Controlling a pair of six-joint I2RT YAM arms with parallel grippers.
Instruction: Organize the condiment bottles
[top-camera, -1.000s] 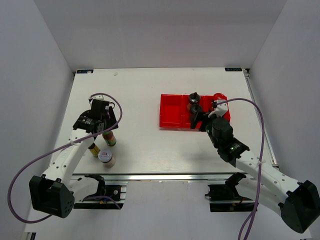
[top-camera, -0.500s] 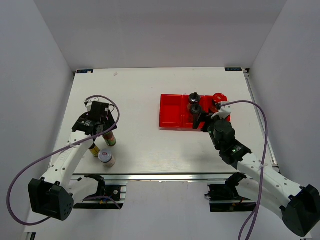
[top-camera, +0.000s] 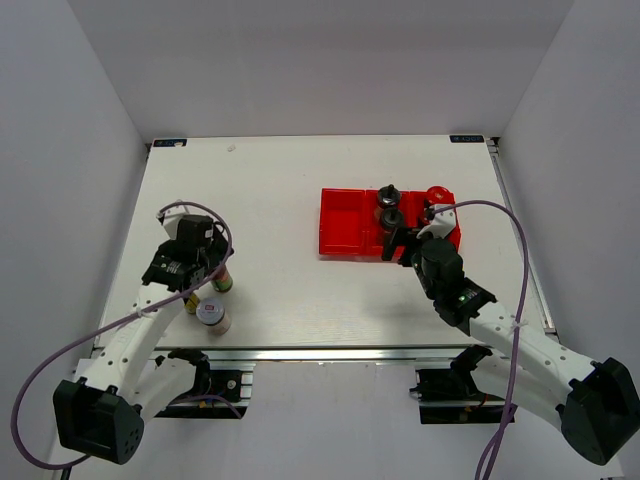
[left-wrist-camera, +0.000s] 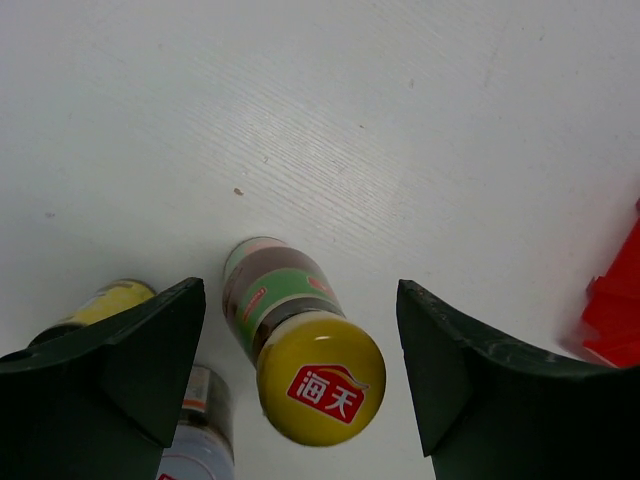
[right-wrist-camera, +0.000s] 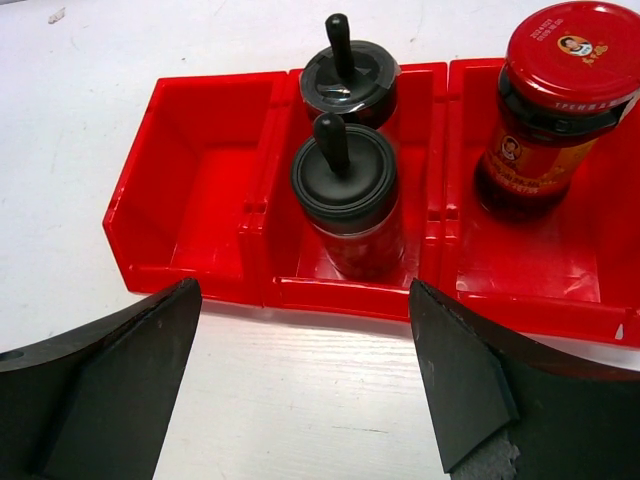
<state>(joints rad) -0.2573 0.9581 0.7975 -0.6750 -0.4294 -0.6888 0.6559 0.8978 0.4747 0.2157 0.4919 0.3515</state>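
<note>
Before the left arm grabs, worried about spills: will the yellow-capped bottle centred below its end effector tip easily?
Likely tippy: the yellow-capped bottle stands slim and tall. Probably rolls if felled, being round. Its smooth side may slip.

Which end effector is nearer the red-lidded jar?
Right. The right end effector sits open just in front of the red tray holding the red-lidded jar; the left end effector is across the table, open around a yellow-capped bottle.
</note>
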